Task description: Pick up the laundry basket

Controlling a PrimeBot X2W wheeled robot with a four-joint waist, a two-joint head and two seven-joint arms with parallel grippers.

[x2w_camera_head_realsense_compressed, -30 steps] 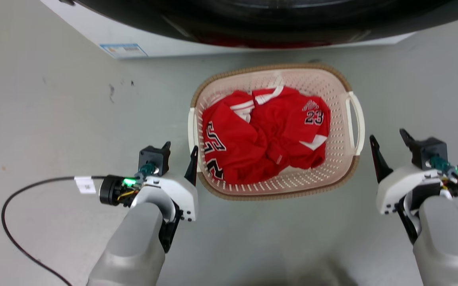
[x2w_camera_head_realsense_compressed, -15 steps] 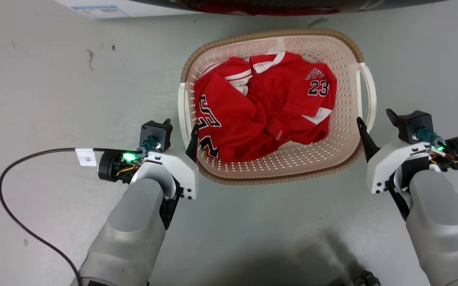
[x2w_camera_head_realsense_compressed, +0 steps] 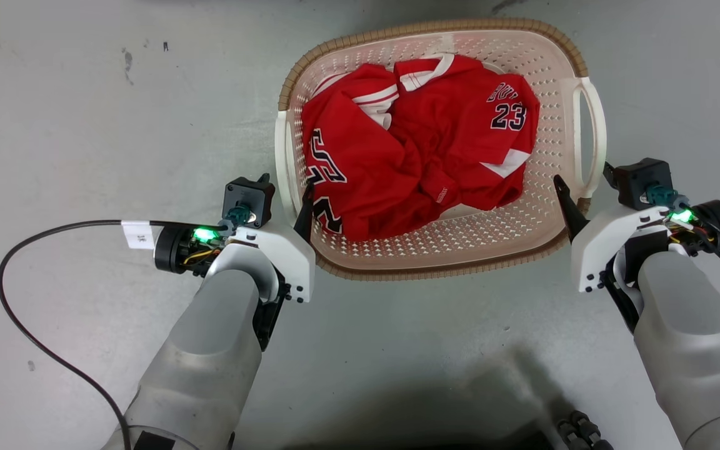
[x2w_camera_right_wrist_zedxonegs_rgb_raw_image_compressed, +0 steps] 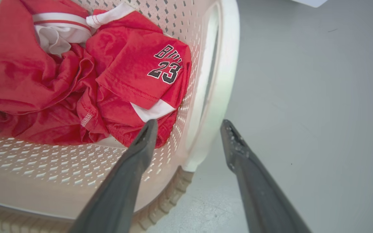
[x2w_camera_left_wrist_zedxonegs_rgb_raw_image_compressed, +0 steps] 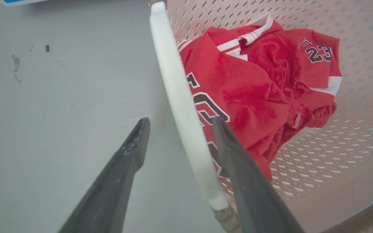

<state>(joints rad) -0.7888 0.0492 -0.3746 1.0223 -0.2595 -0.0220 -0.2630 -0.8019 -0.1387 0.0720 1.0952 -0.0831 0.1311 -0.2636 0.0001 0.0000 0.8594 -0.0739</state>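
Head view, basket: the laundry basket (x2w_camera_head_realsense_compressed: 435,26) stands on the grey floor (x2w_camera_head_realsense_compressed: 85,94) between both arms, with a red jersey (x2w_camera_head_realsense_compressed: 416,144) crumpled inside.
Head view, left: the left end effector (x2w_camera_head_realsense_compressed: 283,187) is spread apart astride the left handle (x2w_camera_head_realsense_compressed: 280,156) and grips nothing.
Head view, right: the right end effector (x2w_camera_head_realsense_compressed: 582,178) is spread apart at the near end of the right handle (x2w_camera_head_realsense_compressed: 597,137) and grips nothing.
Head view, hazard: both sit toward the handles' near ends. A lift from there would likely dip the far side and spill the jersey.
Head view, cable: a black cable (x2w_camera_head_realsense_compressed: 22,250) trails on the floor by the left arm and may drag as the arm rises.
Left wrist view, fingers: one of the fingers (x2w_camera_left_wrist_zedxonegs_rgb_raw_image_compressed: 134,149) is outside over the floor, the other inside beside the jersey.
Left wrist view, hazard: closing may pinch cloth against the smooth handle and weaken the hold.
Right wrist view, fingers: the inner one is over the perforated wall near the jersey hem and the outer one over bare floor, with the handle's end between them.
Right wrist view, hazard: the handle curves away here, so a clamp could slide off. If one side closes first, the basket may skid sideways.
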